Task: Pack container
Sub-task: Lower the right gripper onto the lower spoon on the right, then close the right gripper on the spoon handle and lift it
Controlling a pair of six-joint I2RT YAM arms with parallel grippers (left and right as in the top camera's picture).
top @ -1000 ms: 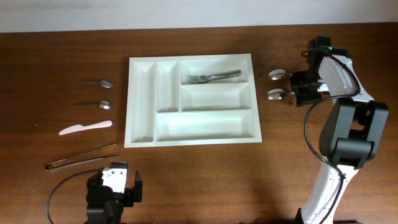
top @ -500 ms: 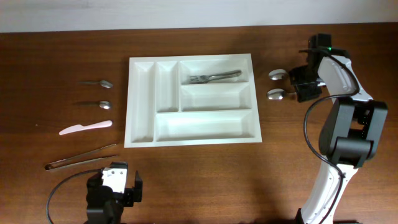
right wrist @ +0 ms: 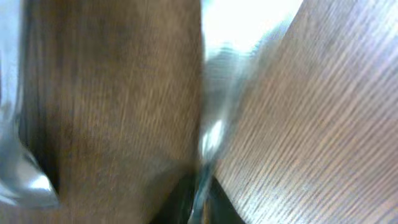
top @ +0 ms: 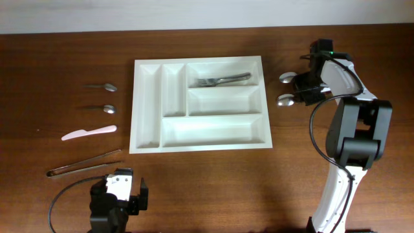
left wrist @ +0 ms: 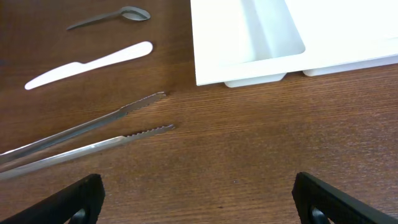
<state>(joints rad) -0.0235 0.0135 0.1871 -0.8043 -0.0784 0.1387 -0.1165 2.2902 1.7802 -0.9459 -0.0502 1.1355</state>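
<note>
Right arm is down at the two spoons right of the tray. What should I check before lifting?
1. Right tool shut: ok.
2. A spoon handle caught in it: cannot tell, the right wrist view is blurred.
3. Which one it took, far spoon or near spoon: the near one, if any.
4. Container has free compartments beside the fork: ok.
5. Left tool open, clear of the tongs: ok.

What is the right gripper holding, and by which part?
Apparently a spoon, gripped by its handle in the right gripper; the wrist view is blurred, so not certain.
</note>
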